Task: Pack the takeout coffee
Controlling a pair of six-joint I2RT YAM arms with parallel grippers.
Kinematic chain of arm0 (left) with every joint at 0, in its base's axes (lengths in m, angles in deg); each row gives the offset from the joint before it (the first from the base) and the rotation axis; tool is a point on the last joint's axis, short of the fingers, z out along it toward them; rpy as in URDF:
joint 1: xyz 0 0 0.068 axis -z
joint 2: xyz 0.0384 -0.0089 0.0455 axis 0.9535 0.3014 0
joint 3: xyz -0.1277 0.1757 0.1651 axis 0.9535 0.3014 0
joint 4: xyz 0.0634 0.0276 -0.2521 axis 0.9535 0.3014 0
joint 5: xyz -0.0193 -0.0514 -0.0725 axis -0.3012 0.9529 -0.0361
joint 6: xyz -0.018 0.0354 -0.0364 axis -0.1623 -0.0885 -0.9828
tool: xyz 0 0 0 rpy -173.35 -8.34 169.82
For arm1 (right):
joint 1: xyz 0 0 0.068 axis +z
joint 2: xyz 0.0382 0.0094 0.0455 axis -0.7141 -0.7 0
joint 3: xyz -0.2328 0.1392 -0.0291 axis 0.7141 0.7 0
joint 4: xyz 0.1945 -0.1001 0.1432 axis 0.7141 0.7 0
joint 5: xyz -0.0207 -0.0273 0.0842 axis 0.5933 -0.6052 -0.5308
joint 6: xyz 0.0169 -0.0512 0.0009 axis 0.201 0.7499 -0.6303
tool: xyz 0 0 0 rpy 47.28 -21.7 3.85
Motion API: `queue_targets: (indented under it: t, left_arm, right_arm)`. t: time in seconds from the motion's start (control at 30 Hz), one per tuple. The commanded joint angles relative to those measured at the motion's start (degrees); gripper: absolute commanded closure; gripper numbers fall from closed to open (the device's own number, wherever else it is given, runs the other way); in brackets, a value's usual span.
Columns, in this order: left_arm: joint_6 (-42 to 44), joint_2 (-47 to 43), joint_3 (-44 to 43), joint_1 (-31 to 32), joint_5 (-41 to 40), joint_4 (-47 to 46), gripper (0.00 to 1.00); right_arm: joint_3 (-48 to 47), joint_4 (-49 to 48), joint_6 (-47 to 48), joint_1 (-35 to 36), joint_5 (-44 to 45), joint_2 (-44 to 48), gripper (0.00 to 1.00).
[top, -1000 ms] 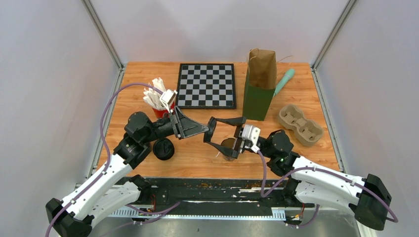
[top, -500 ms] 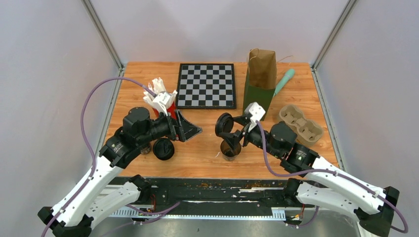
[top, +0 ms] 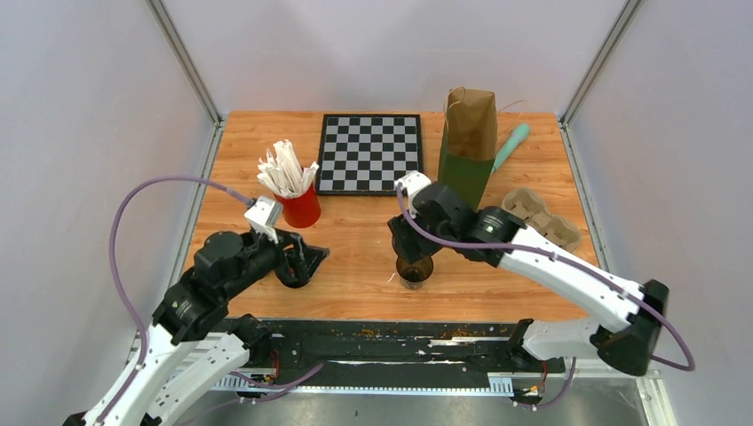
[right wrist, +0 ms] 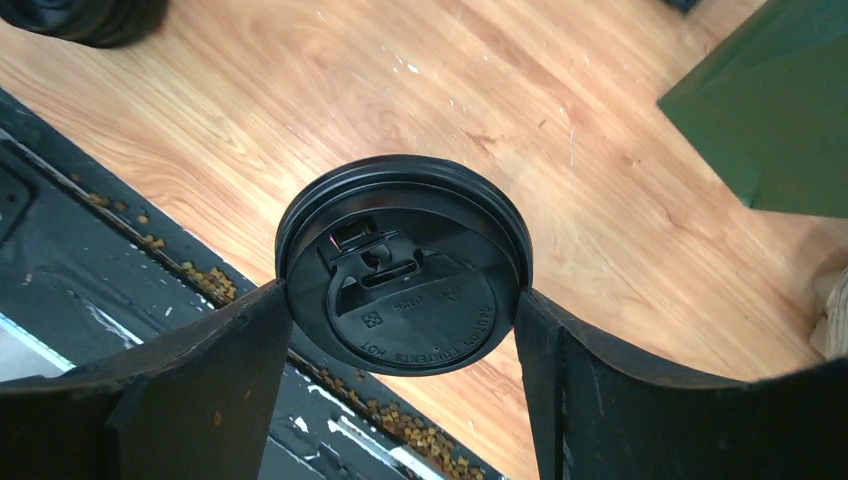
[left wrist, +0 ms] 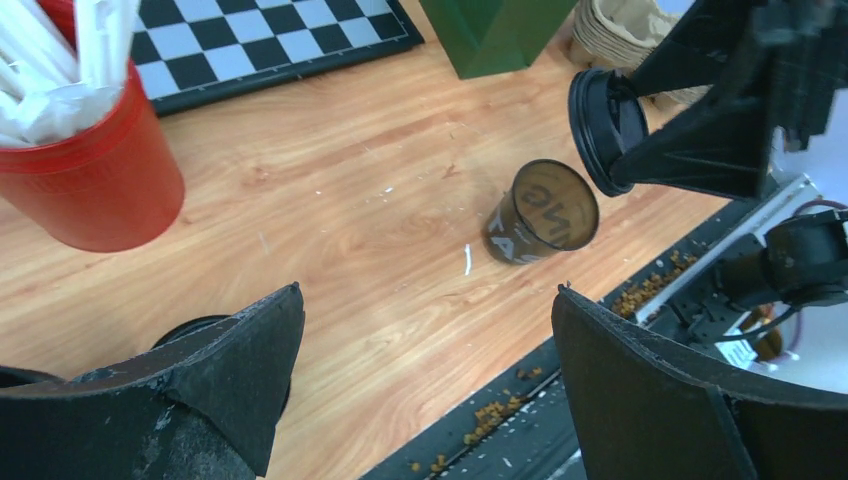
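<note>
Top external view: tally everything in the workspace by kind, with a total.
Coffee cups: 2
Loose lids: 2
Red cup of straws: 1
Chessboard: 1
Paper bag: 1
Cup carrier: 1
Teal tool: 1
Total: 9

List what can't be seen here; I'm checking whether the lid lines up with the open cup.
Open cup: hidden beneath the lid in the right wrist view; the right gripper covers part of its mouth from above.
Lidded cup: mostly behind a finger of the left gripper in the left wrist view.
Paper bag interior: fully visible in no view.
</note>
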Motion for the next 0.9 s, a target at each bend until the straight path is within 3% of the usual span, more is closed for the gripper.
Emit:
queue_targets:
  t: [0.0,0.37,0.87]
  left_arm:
    - [5.1,-6.4,4.6,-0.2,-3.3,-3.1,0.00]
    - [6.2,-12.0,6.3,-0.1,-6.8,-3.0,0.00]
    - [6.3,-11.6,6.3,-0.1,-6.6,-3.0,0.00]
  right_arm:
    - [-7.8,10.9,-0.6,-2.0,-2.8,-7.8,0.26]
    - [-13.0,17.4,0.5,-2.4,-6.7,-19.9,0.24]
    - [-9.7,15.3,0.5,-2.4,-7.4,-20.6,0.21]
